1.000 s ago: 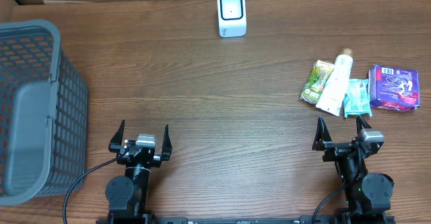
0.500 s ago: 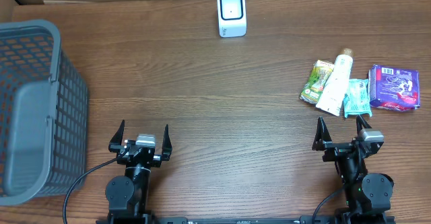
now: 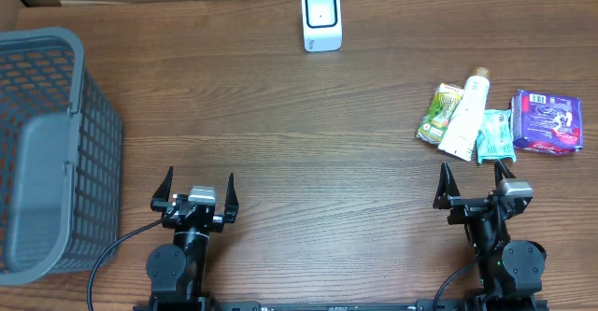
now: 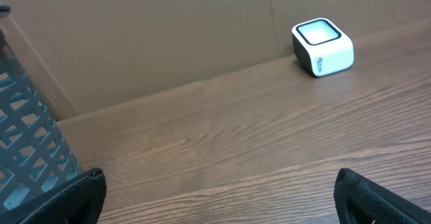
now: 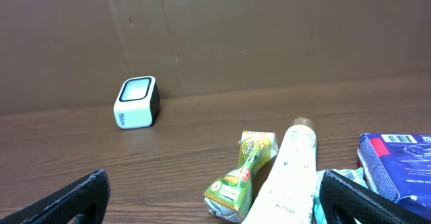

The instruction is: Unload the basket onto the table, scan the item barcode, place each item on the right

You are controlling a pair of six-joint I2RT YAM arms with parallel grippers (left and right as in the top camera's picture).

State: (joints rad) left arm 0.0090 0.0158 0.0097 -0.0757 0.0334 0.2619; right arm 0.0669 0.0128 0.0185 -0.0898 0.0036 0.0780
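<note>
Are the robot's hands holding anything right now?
No. The left gripper and right gripper are both open and empty, away from the items.
</note>
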